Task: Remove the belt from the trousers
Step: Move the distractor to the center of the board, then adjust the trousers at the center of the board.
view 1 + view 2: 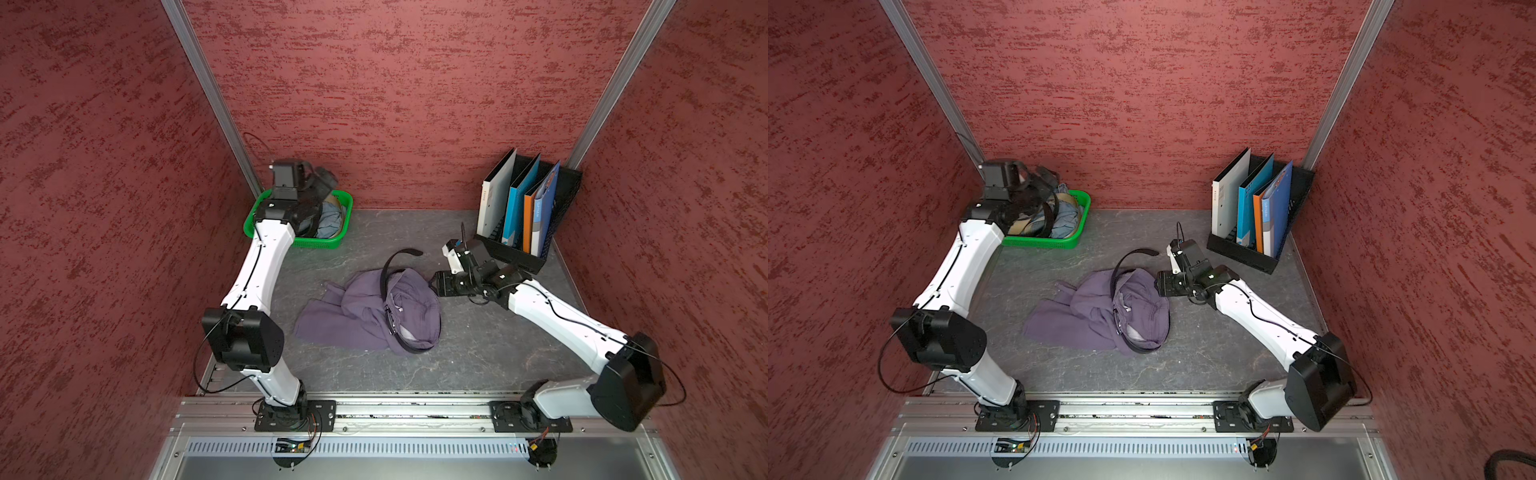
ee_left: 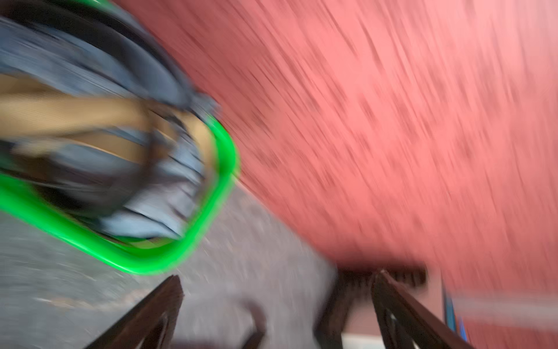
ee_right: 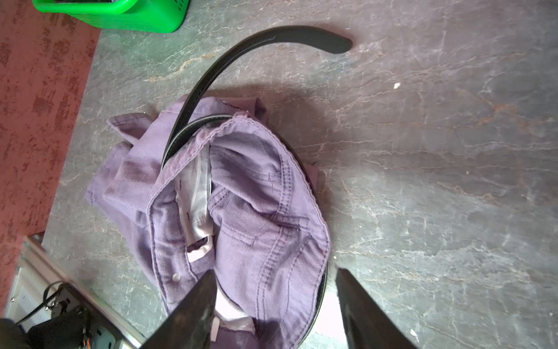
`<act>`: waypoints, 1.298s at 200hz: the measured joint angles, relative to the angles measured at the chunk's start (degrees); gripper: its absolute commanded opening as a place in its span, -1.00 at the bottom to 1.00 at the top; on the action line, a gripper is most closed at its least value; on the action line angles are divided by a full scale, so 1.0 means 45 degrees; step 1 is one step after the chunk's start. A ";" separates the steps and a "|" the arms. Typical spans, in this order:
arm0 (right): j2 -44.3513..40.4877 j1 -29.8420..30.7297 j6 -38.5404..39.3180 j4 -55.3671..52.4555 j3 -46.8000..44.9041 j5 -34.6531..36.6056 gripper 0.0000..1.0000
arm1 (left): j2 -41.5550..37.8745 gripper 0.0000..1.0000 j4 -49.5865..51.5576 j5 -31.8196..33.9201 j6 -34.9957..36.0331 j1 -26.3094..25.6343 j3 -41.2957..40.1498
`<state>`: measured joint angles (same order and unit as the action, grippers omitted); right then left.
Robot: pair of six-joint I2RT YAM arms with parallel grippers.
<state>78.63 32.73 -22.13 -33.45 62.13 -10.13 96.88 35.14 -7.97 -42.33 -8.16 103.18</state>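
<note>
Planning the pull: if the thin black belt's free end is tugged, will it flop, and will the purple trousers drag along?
The thin black leather-like belt holds a smooth arc, so probably springy, not limp. It threads the waistband of the crumpled soft purple trousers, which likely drag along unless pinned.

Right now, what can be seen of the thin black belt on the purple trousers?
The belt is a narrow, black, leather-looking strap with a stitched edge. It is threaded around the waistband of the crumpled trousers, and its dark edge shows along the fabric. Its rounded free end arcs out of the waistband and lies on the grey table. The right gripper has its jaws apart, above waistband and strap; no grip on the belt shows.
</note>
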 measured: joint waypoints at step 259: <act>-0.1137 0.3157 -0.0602 0.1909 -0.3249 0.0937 0.21 | 0.1360 -0.47 0.3143 -0.3327 0.0151 -0.5362 -0.6489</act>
<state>73.52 46.94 -24.84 -24.86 47.51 -5.91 103.00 49.28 -22.94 -41.65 -32.29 73.97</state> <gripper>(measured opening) 0.601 0.249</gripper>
